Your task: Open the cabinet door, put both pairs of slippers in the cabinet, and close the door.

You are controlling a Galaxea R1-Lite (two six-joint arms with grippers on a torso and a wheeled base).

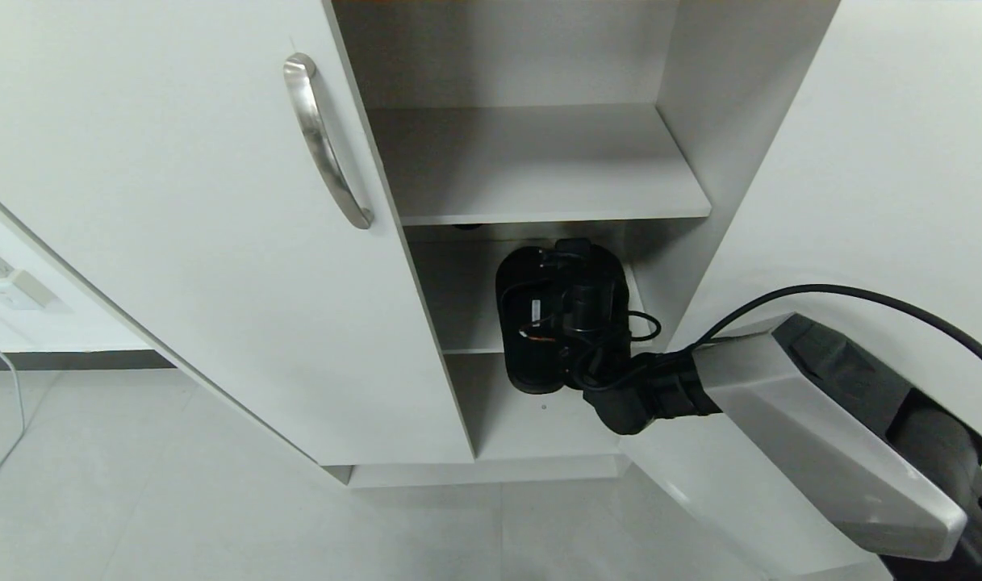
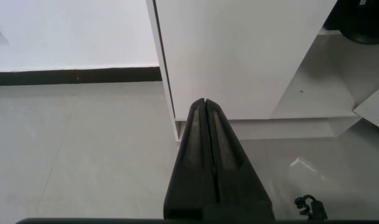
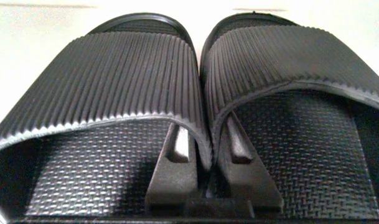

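A pair of black ribbed slippers [image 1: 531, 323] is side by side at the cabinet's middle shelf [image 1: 458, 311], heels overhanging its front edge. My right gripper [image 3: 208, 158] is shut on the slippers [image 3: 133, 81], its fingers [image 3: 177, 165] pinching the two inner strap edges together. The right arm comes in from the lower right in the head view. The cabinet's right door [image 1: 862, 202] stands open; the left door [image 1: 176, 202] with its metal handle [image 1: 325, 141] is angled outward. My left gripper [image 2: 205, 109] is shut on nothing, low over the floor facing the cabinet's base [image 2: 257, 127].
An upper shelf [image 1: 531, 161] and the cabinet's bottom compartment [image 1: 531, 428] hold nothing. A wall socket [image 1: 10, 292] with a thin cable sits at the left. Grey tiled floor [image 1: 216, 516] lies before the cabinet. A small black item [image 2: 307, 204] lies on the floor.
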